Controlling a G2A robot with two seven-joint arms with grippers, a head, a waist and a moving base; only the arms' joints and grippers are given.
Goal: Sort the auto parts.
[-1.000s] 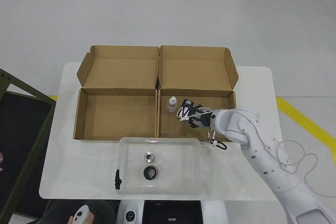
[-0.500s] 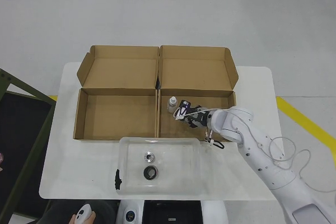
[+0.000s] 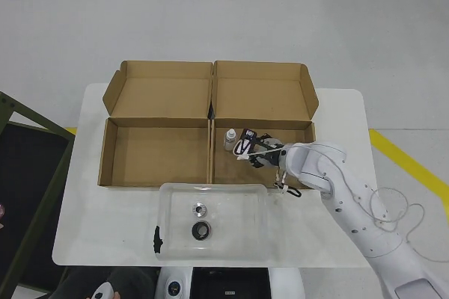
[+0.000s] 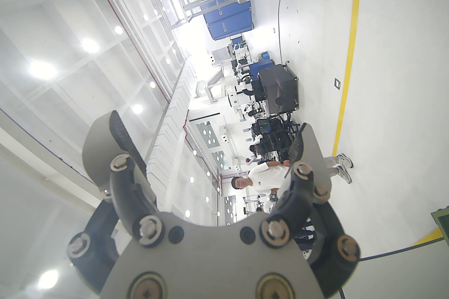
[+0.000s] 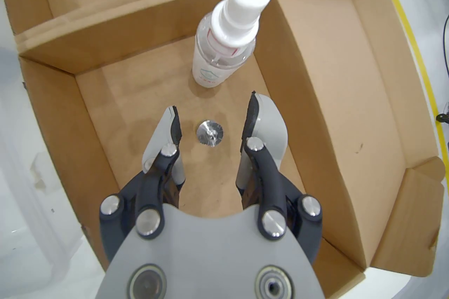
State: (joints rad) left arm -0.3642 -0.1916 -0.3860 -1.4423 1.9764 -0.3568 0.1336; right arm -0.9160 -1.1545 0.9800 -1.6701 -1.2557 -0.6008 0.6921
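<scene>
Right wrist view: the right claw (image 5: 213,104) hung low inside the right-hand brown cardboard box (image 5: 333,86), its fingers spread apart and gripping nothing. On the box floor, in the gap between the two fingers, lay a small round silvery metal part (image 5: 209,134), with neither finger touching it. Just past the fingertips a small clear plastic spray bottle with a white cap (image 5: 224,58) stood upright.

From the top view, the right claw (image 3: 248,146) sat just beside that bottle (image 3: 230,139). The bottle stood close to the wall that this box (image 3: 299,161) shares with the left-hand brown cardboard box (image 3: 157,157). Both boxes lay side by side, flaps open, on the white tabletop (image 3: 337,112). In front of them, nearer the robot, was a clear plastic tray (image 3: 213,188) holding a silvery round part (image 3: 200,209) and a dark ring-shaped part (image 3: 202,230), near each other but apart.

The left claw (image 4: 207,128) was released as well, empty, pointing off into the hall.
</scene>
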